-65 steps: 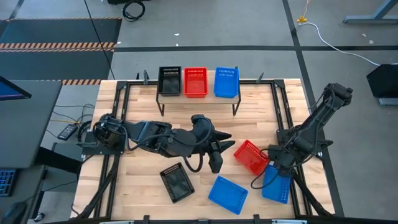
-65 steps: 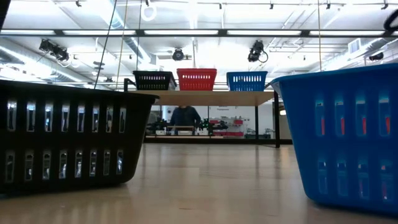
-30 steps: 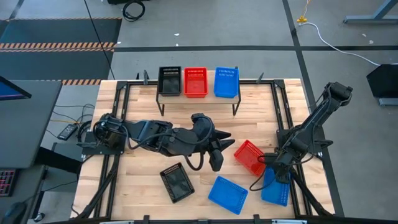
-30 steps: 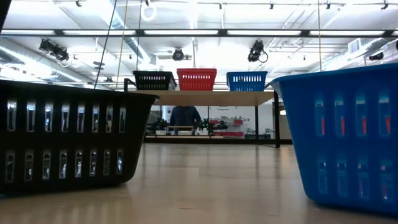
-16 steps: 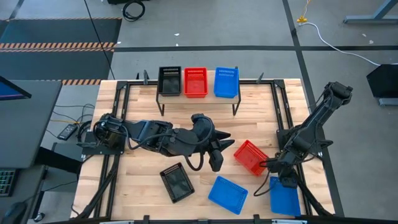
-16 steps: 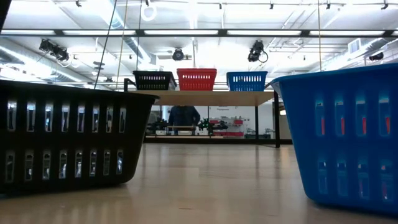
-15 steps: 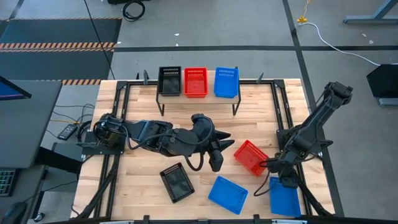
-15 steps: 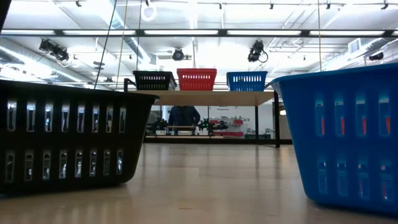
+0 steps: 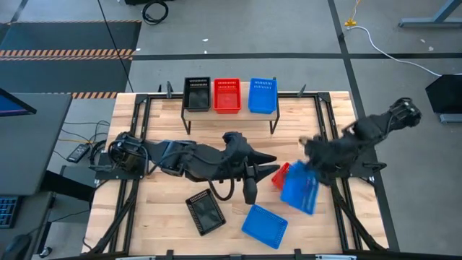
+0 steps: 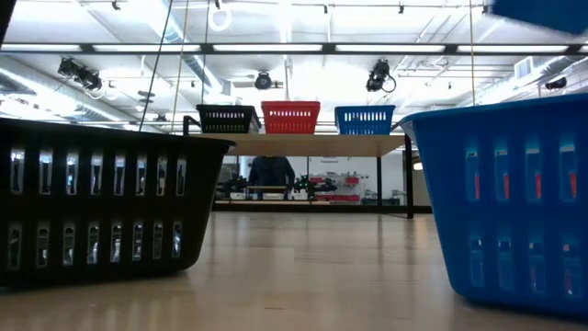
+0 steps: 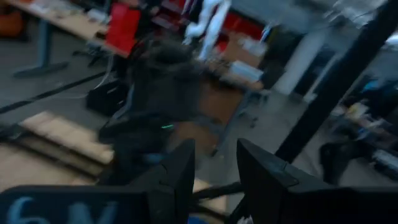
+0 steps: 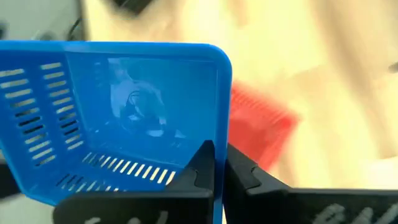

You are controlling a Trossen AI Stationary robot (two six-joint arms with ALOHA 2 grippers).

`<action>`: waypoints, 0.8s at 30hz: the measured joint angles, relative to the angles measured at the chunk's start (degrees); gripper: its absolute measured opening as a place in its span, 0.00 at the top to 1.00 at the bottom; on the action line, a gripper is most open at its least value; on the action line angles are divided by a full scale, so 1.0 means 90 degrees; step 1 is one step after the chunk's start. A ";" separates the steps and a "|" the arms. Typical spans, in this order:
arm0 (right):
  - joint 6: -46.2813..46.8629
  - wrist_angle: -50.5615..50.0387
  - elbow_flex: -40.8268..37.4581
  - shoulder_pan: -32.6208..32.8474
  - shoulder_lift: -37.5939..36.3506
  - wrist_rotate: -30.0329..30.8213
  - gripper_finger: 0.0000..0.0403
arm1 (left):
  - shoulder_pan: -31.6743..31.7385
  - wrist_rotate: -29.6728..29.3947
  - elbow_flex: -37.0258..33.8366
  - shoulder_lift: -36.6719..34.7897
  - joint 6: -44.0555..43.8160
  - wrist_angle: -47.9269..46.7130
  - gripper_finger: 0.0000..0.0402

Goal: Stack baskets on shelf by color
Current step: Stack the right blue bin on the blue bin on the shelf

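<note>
Overhead and wrist views. The right gripper (image 9: pixel 312 160) is clamped on the rim of a blue basket (image 9: pixel 299 189), which hangs tilted off the tabletop, partly over a red basket (image 9: pixel 280 175) lying beneath it. In the right wrist view the fingers (image 12: pixel 208 163) pinch the basket wall (image 12: pixel 124 106). The left gripper (image 9: pixel 250 184) rests mid-table with its fingers parted, holding nothing. A black basket (image 9: pixel 205 212) and a second blue basket (image 9: pixel 264 226) lie on the near table. The shelf (image 9: pixel 229 113) carries black, red and blue stacks.

Fingers (image 12: pixel 219 163) pinching blue basket (image 12: pixel 124 112) rim
</note>
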 joint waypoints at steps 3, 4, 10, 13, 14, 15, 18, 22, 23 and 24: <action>-0.0707 -0.0126 0.0327 -0.0925 0.0045 0.0307 0.98 | -0.0003 0.0125 0.0000 0.0000 0.0183 0.0441 0.69; -0.0955 -0.0095 0.0393 -0.1238 0.0063 0.0327 0.98 | -0.0002 0.0152 0.0000 0.0000 0.0206 0.0515 0.70; -0.2673 0.0484 0.0544 -0.3066 0.0361 0.0304 0.98 | -0.0051 0.0246 0.0000 0.0000 0.0174 0.0551 0.71; -0.3440 0.1034 0.0614 -0.3896 0.0596 0.0186 0.98 | -0.0120 0.0249 0.0000 0.0000 0.0159 0.0551 0.71; -0.3694 0.1217 0.0666 -0.4176 0.0685 0.0099 0.98 | -0.0147 0.0249 0.0000 0.0000 0.0159 0.0551 0.71; -0.3905 0.1382 0.0744 -0.4421 0.0790 -0.0012 0.98 | -0.0165 0.0249 0.0000 0.0000 0.0158 0.0555 0.71; -0.4456 0.1749 0.1098 -0.5132 0.1145 -0.0342 0.98 | -0.0222 0.0251 0.0000 0.0000 0.0126 0.0556 0.71; -0.5140 0.1882 0.1860 -0.5920 0.1734 -0.0653 0.98 | -0.0238 0.0206 0.0000 0.0000 -0.0010 0.0548 0.71; -0.5296 0.1872 0.2072 -0.6102 0.1890 -0.0716 0.98 | -0.0238 0.0156 0.0000 0.0000 -0.0009 0.0525 0.71; -0.5449 0.1863 0.2269 -0.6261 0.2056 -0.0781 0.98 | -0.0235 0.0071 0.0000 0.0000 -0.0008 0.0498 0.71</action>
